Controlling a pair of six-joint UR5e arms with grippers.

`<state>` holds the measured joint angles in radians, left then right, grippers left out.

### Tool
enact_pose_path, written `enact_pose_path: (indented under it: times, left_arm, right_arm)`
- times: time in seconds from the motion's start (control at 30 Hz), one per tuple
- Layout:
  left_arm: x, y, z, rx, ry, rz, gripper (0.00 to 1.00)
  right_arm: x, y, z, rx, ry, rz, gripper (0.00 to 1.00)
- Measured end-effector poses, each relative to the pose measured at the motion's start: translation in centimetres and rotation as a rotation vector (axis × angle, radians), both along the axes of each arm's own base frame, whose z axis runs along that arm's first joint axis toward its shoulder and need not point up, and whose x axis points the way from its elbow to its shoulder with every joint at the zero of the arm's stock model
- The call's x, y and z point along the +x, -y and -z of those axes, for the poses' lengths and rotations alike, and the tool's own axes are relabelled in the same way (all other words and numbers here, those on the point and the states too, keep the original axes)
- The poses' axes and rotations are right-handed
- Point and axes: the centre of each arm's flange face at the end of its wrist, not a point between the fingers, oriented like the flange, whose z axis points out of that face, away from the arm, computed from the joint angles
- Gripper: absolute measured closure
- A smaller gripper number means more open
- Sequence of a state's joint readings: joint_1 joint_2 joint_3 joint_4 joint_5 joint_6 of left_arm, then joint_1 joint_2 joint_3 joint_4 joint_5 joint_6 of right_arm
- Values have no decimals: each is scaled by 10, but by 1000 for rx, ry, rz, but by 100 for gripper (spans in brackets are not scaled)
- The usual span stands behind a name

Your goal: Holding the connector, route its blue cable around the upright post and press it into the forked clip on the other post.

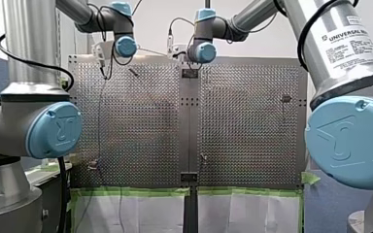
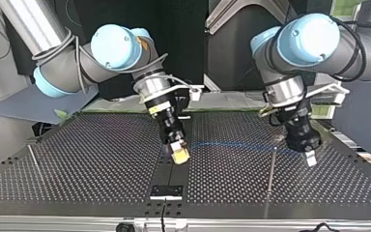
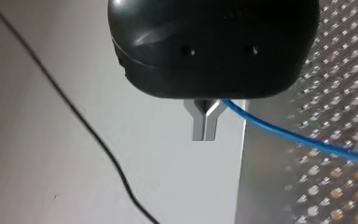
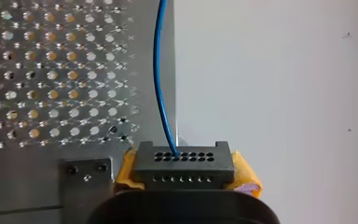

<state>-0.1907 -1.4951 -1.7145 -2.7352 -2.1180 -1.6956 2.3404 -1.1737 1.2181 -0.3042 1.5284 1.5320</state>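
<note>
Yellow-padded fingers [image 4: 248, 179] of my right gripper [image 4: 185, 181] clamp the connector [image 4: 184, 163], while my left gripper [image 3: 206, 125] pinches its blue cable [image 3: 284, 135].

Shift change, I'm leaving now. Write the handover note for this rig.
Right pincer: shut on the connector.
Left pincer: shut on the cable, further along it.
The cable runs between them above the table. The post stands near the left pincer.
Done: both grips.
Left: loop round the post, then press into the clip, which I cannot make out.
</note>
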Motion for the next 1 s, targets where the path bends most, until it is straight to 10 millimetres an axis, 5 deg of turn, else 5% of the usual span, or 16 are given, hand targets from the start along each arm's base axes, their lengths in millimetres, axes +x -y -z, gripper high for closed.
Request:
enact_pose_path:
  times: [0.3, 1.0]
  left_arm:
    - [36, -25, -1, -8, -39, 8, 100]
    - [124, -92, 0, 8, -63, 25, 100]
  right_arm:
    - [4, 1, -3, -5, 6, -5, 100]
    - [20, 17, 26, 20, -21, 15, 100]
